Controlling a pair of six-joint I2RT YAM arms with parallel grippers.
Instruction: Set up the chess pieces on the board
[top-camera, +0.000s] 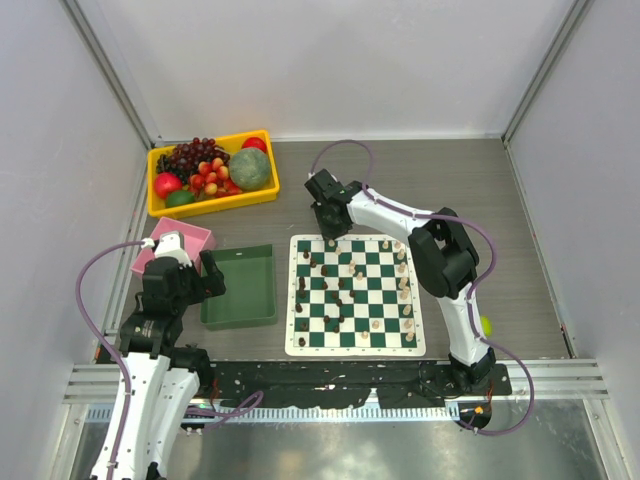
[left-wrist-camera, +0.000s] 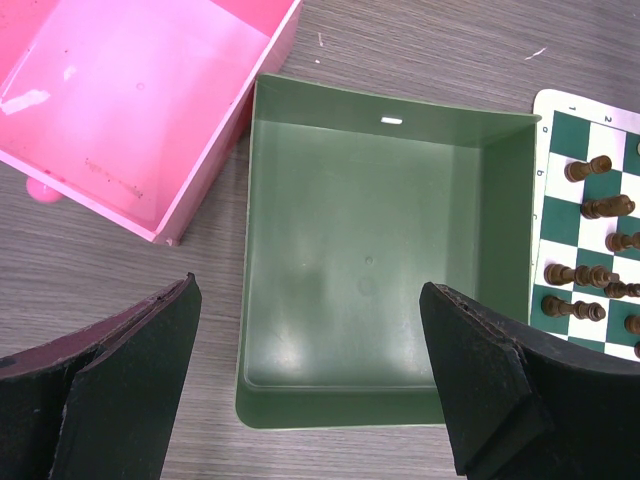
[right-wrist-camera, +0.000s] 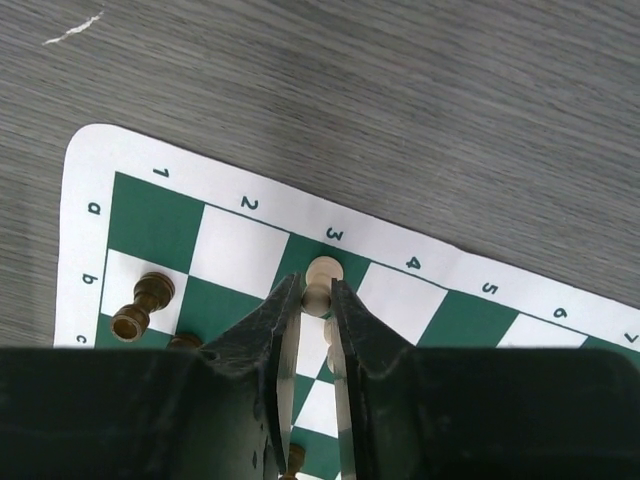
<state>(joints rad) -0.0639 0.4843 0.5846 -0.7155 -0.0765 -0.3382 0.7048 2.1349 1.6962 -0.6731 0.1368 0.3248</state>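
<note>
The right hand (right-wrist-camera: 318, 295) is almost shut. Its two fingers (right-wrist-camera: 270, 320) pinch a small cream piece (right-wrist-camera: 322, 270) between their tips. The piece stands on a green square in the far row of the board (right-wrist-camera: 150, 215), next to the number 3 on the white edge. A dark brown piece (right-wrist-camera: 140, 305) is on a white square to the left of the hand, one row nearer.

From above, the dark pieces (top-camera: 325, 290) are spread over the left and middle of the board. The cream pieces (top-camera: 404, 285) mostly stand in a line down the right side. A few more sit elsewhere on the board.

The board lies flat on the gray tabletop (top-camera: 500, 200), in front of the right arm.

The left hand (left-wrist-camera: 310, 380) is wide open and holds nothing. It hangs over the left edge of a green tray (left-wrist-camera: 370, 110), which is just left of the board. A pink tray (left-wrist-camera: 200, 190) sits just to the far left of the green one. A yellow bin (top-camera: 160, 205) of fruit (top-camera: 205, 168) is at the far left of the tabletop, well apart from the board.
</note>
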